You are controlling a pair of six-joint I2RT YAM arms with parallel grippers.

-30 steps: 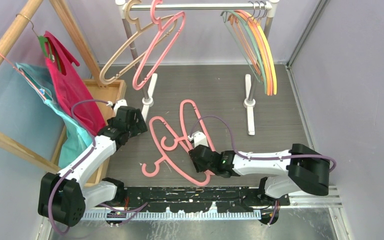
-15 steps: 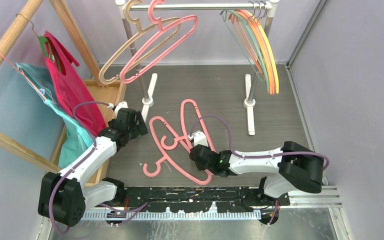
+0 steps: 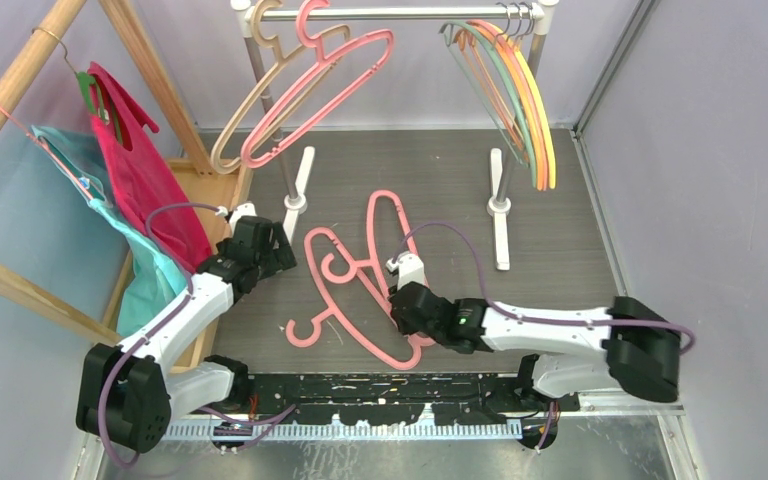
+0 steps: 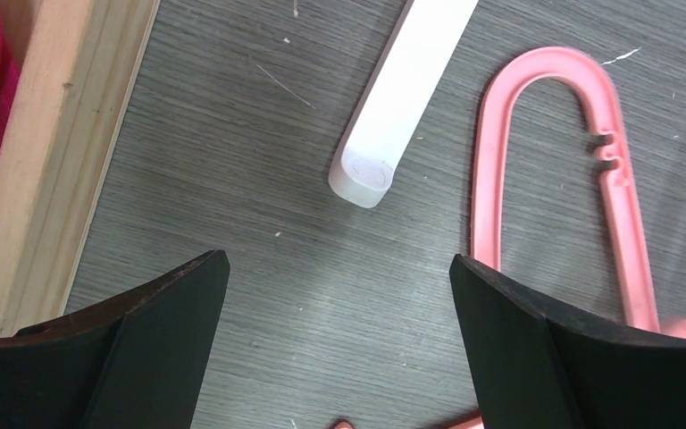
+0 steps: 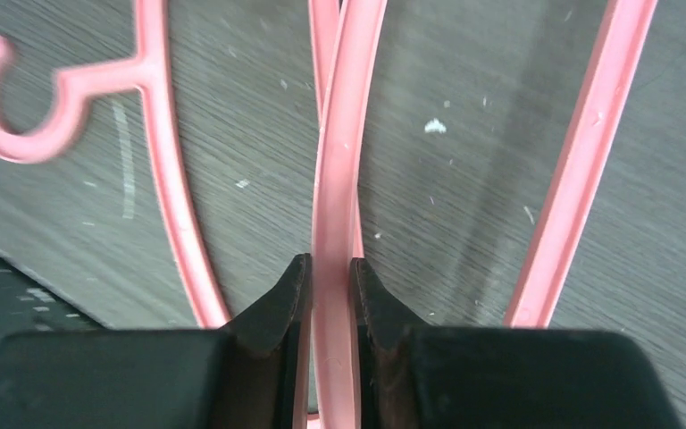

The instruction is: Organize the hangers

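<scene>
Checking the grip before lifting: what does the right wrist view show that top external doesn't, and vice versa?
Right wrist only: the right gripper closed on the bar of one pink hanger. Top external only: the rail with hung hangers, and the left gripper off to the side. Both: pink hangers tangled on the table.

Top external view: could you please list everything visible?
Thick plastic table hangers: apparently two, pink, overlapping, centre.
Thick plastic rail hangers: two, beige and pink, rail's left end.
Thin metal-hooked hangers: several, orange, yellow, grey-green, rail's right end.
Clothes rack: one, white, back.
Draped cloths: two, red and teal, wooden frame, left.
Table: one, dark grey.
Left gripper: one, black, open, above table.
Right gripper: one, black, shut on one table hanger.
</scene>
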